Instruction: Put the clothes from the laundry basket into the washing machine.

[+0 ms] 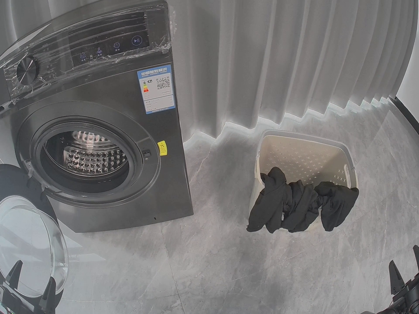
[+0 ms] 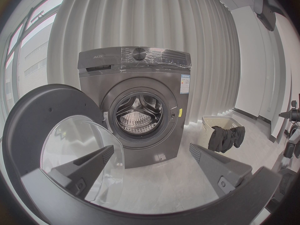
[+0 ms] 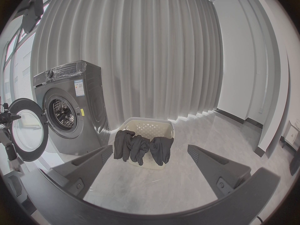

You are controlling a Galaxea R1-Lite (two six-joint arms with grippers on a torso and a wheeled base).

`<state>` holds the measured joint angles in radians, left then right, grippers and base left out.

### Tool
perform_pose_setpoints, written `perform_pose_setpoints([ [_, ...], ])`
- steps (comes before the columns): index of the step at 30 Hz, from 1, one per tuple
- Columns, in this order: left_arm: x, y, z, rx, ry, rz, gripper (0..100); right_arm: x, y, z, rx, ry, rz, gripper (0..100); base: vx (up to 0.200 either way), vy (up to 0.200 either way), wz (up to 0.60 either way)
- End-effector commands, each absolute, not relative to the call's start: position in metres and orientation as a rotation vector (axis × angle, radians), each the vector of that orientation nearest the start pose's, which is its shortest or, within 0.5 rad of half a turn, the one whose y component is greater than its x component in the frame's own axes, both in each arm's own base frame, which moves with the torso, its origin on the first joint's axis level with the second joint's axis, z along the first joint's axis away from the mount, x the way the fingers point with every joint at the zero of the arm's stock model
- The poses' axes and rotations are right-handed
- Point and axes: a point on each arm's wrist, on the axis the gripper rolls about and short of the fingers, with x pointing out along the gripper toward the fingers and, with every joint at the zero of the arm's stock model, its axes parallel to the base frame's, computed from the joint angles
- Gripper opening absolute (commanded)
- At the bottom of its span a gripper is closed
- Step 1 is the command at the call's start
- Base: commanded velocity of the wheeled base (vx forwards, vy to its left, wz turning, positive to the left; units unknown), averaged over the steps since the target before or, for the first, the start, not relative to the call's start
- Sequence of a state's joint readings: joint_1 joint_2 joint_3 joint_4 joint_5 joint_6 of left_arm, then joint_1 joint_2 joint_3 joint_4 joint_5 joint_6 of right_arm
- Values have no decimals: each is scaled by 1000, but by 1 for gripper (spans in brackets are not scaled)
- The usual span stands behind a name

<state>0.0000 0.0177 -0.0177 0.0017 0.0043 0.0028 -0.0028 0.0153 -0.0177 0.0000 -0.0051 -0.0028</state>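
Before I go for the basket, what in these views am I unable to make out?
- Bottom of the basket: in the head view it is covered by the black clothes draped over the front rim; in the right wrist view it is behind the near wall. More clothes inside cannot be ruled out.
- How many pieces: the black clothes bunch together in every view.
- The washing machine door: cut off by the head view's left edge.
- Lower front of the drum: behind the opening's rim in the head view.

Washing machine [image 1: 100,110] stands at ten o'clock on the floor [image 1: 218,262], its door [image 1: 30,240] hanging open down at eight. Laundry basket [image 1: 301,158] sits at four o'clock, well apart from the machine. Clothes [image 1: 301,201] drape over its near rim. Curtain [image 1: 283,44] runs behind both, twelve through two.
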Motion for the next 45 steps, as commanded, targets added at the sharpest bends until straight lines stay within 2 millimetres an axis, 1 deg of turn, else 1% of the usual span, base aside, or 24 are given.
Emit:
perform_pose_setpoints([
  [1,-23,0,75,3,2,5,100,-22,0,76,-3,8,-8,100,0,0,0],
  [11,-23,0,75,3,2,5,100,-22,0,76,-3,8,-6,100,0,0,-540],
  [24,-23,0,75,2,2,5,100,-22,0,76,-3,8,-8,100,0,0,0],
  [33,-23,0,75,2,2,5,100,-22,0,76,-3,8,-8,100,0,-200,0],
  [45,-23,0,75,0,2,5,100,-22,0,76,-3,8,-6,100,0,0,0],
])
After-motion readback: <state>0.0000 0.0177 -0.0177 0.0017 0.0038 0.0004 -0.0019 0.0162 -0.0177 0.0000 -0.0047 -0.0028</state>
